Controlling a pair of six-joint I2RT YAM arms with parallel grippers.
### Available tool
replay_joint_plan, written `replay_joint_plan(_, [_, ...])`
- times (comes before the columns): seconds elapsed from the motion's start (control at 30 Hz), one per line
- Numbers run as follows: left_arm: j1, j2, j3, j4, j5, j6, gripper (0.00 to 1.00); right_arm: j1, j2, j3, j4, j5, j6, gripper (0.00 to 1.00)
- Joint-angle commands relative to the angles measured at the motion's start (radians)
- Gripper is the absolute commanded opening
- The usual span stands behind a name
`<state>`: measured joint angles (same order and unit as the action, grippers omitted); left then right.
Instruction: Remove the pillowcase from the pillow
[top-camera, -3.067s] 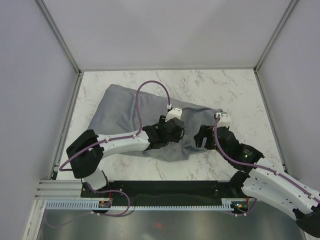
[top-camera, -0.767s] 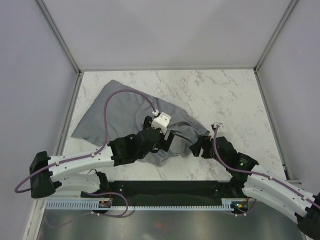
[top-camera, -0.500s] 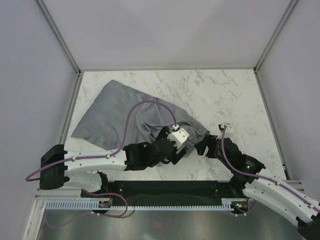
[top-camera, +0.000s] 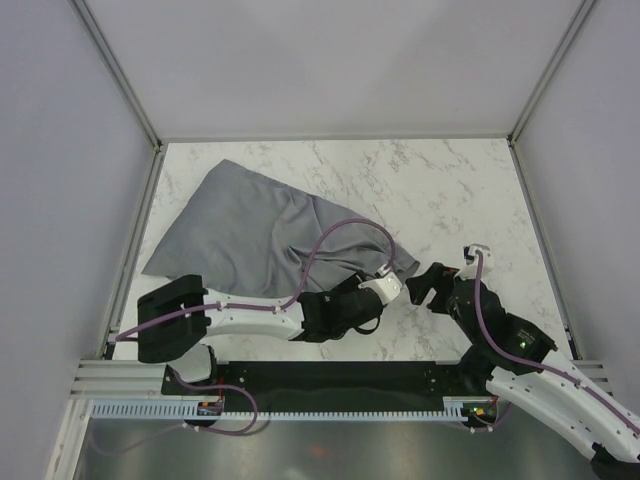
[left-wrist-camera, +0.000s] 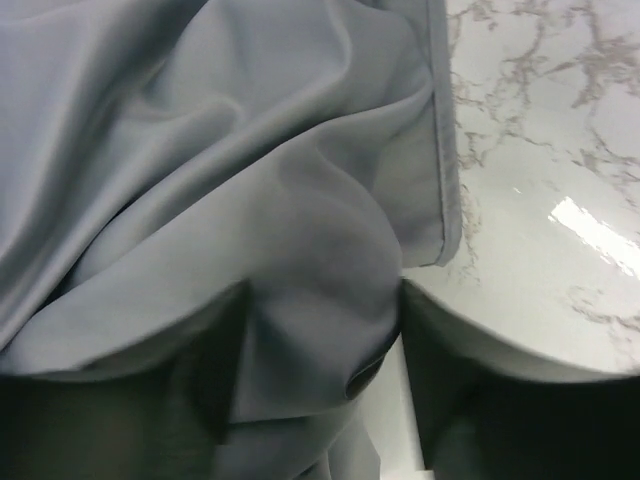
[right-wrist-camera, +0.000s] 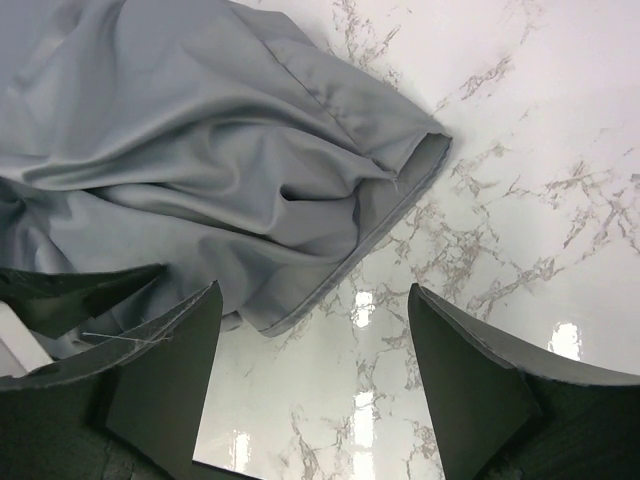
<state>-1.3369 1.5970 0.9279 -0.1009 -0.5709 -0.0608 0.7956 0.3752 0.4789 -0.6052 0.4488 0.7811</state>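
Marble table (top-camera: 450, 190) underneath, grey case (top-camera: 250, 225) crumpled on it. Left gripper (left-wrist-camera: 325, 290) open, straddling a fold by its hem corner; right gripper (right-wrist-camera: 313, 295) open over bare marble, just beside that corner.

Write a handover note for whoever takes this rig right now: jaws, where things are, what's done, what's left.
Left gripper: jaws open, straddling a fold of the grey pillowcase at its near right corner; it does not look clamped.
Right gripper: jaws open, holding nothing, over the table just off the case's hemmed edge.
Pillow: not visible in any view; probably inside the case, cannot confirm.
Done: no pillow out yet.
Left: grip the case, find its opening, pull it off the pillow.
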Motion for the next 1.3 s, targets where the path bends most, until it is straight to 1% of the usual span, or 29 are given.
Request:
replay_joint_plan(0.0, [-0.005, 0.037, 0.058, 0.018, -0.127, 0.047, 0.55, 0.004, -0.009, 0.040, -0.034, 0.034, 0.001, 0.83])
replay_joint_plan(0.03, [-0.005, 0.044, 0.068, 0.017, -0.138, 0.052, 0.34, 0.004, -0.006, 0.038, -0.033, 0.033, -0.002, 0.83])
replay_joint_plan(0.07, [-0.005, 0.053, 0.072, 0.010, -0.158, 0.052, 0.24, 0.004, -0.002, 0.038, -0.034, 0.031, -0.005, 0.83])
replay_joint_plan(0.1, [-0.005, 0.055, 0.077, 0.010, -0.165, 0.053, 0.17, 0.004, 0.001, 0.035, -0.031, 0.028, -0.011, 0.83])
replay_joint_plan(0.13, [-0.002, 0.058, 0.087, 0.001, -0.172, 0.055, 0.05, 0.004, 0.005, 0.035, -0.031, 0.021, -0.016, 0.83])
replay_joint_plan(0.17, [-0.001, 0.055, 0.092, -0.003, -0.182, 0.053, 0.02, 0.004, 0.008, 0.033, -0.027, 0.015, -0.019, 0.83])
replay_joint_plan(0.27, [0.013, 0.021, 0.114, -0.029, -0.196, 0.038, 0.02, 0.004, 0.021, 0.035, -0.015, -0.010, -0.035, 0.83])
replay_joint_plan(0.33, [0.024, -0.044, 0.134, -0.055, -0.195, 0.006, 0.02, 0.004, 0.045, 0.035, -0.001, -0.028, -0.055, 0.83])
replay_joint_plan(0.4, [0.042, -0.124, 0.153, -0.066, -0.159, -0.013, 0.02, 0.004, 0.066, 0.032, 0.031, -0.044, -0.072, 0.83])
replay_joint_plan(0.43, [0.060, -0.149, 0.160, -0.072, -0.115, -0.037, 0.02, 0.004, 0.095, 0.032, 0.062, -0.067, -0.088, 0.83])
replay_joint_plan(0.53, [0.103, -0.228, 0.192, -0.120, -0.049, -0.082, 0.02, 0.004, 0.158, 0.040, 0.137, -0.132, -0.111, 0.82])
replay_joint_plan(0.7, [0.180, -0.293, 0.209, -0.216, 0.043, -0.134, 0.02, 0.005, 0.202, 0.026, 0.297, -0.229, -0.137, 0.80])
replay_joint_plan(0.73, [0.192, -0.301, 0.206, -0.229, 0.046, -0.140, 0.02, 0.005, 0.221, 0.023, 0.338, -0.237, -0.140, 0.80])
replay_joint_plan(0.8, [0.199, -0.315, 0.200, -0.256, 0.048, -0.146, 0.02, 0.005, 0.257, 0.023, 0.364, -0.251, -0.157, 0.79])
replay_joint_plan(1.03, [0.220, -0.384, 0.144, -0.301, 0.026, -0.191, 0.02, 0.005, 0.318, 0.003, 0.476, -0.208, -0.152, 0.79])
replay_joint_plan(1.27, [0.248, -0.486, 0.086, -0.370, -0.027, -0.269, 0.02, 0.005, 0.409, -0.075, 0.542, -0.196, -0.114, 0.77])
